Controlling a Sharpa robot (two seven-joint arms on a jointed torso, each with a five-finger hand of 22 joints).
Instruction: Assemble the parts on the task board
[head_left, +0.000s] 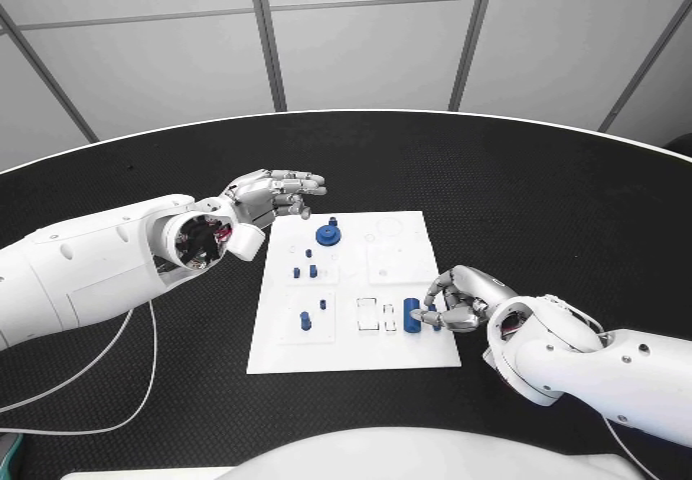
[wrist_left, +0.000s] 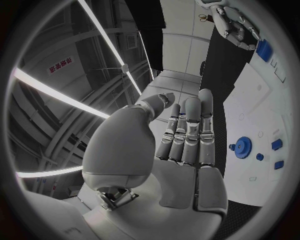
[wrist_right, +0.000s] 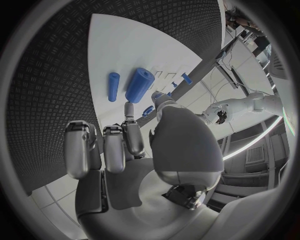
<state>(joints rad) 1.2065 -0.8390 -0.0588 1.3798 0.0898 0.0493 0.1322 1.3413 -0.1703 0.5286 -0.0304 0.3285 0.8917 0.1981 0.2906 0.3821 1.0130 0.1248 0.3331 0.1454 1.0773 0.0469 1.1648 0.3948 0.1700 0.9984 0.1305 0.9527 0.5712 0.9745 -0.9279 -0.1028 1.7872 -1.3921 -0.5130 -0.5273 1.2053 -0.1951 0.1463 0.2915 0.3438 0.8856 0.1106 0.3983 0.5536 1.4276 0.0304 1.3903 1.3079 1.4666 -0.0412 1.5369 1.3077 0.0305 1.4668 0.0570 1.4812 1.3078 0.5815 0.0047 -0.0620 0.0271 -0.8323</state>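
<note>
While the right hand reaches for a blue cylinder, small blue parts dot the white task board.

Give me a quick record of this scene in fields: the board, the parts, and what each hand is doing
Board: white task board in the middle of the black table
Gear: blue gear stands near the board's far edge
Cylinder: large blue cylinder near the board's right edge, at the right hand's fingertips
Small parts: blue pegs, e.g. one in the near left part of the board
Left hand: left hand above the table beyond the board's far left corner, fingers apart, holds nothing
Right hand: right hand at the board's right edge, fingers at the cylinder; firm hold unclear
</note>
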